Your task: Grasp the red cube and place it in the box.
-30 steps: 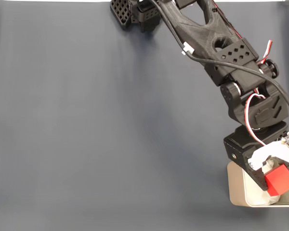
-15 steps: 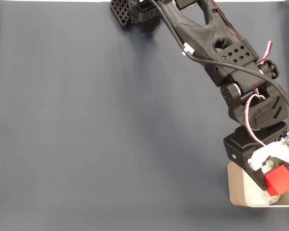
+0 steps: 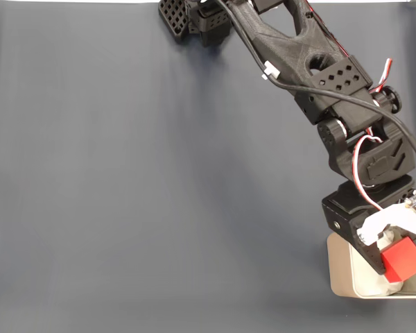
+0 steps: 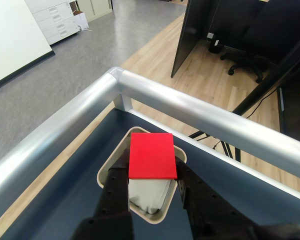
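The red cube (image 3: 404,259) hangs over the beige box (image 3: 341,274) at the lower right of the fixed view, and my gripper (image 3: 395,262) is shut on it. In the wrist view the red cube (image 4: 151,155) sits between my two black fingers (image 4: 117,187), directly above the box (image 4: 106,172), whose white lining shows under the cube. The cube is held above the box's inside, not resting on its floor.
The dark blue table mat (image 3: 159,194) spreads left of the arm. In the wrist view a silver metal rail (image 4: 200,117) borders the table just beyond the box, with the floor and an office chair (image 4: 245,65) past it.
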Available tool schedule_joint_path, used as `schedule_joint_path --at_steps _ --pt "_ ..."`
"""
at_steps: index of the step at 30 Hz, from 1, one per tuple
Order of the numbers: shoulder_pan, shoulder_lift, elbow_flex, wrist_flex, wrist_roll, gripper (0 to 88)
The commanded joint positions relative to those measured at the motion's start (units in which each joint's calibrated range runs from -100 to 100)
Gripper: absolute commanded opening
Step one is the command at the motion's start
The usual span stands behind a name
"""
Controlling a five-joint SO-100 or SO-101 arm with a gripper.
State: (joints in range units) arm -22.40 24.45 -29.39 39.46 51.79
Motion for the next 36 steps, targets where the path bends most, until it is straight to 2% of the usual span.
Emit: schedule_joint_path --at_steps 1,5,11,15,21,36 --pt "-0.5 -0.1 -1.1 0.6 -0.4 0.0" --pt "-0.6 0.0 -1.0 1.0 -0.5 0.5" --pt "-0.7 0.0 -0.9 1.0 -1.3 25.8" --pt "-0.6 -0.1 -0.5 1.0 -1.6 34.4" --pt "-0.6 0.0 -0.5 1.0 -2.0 39.6" --pt "-0.5 -0.1 -0.5 0.5 -1.6 42.8"
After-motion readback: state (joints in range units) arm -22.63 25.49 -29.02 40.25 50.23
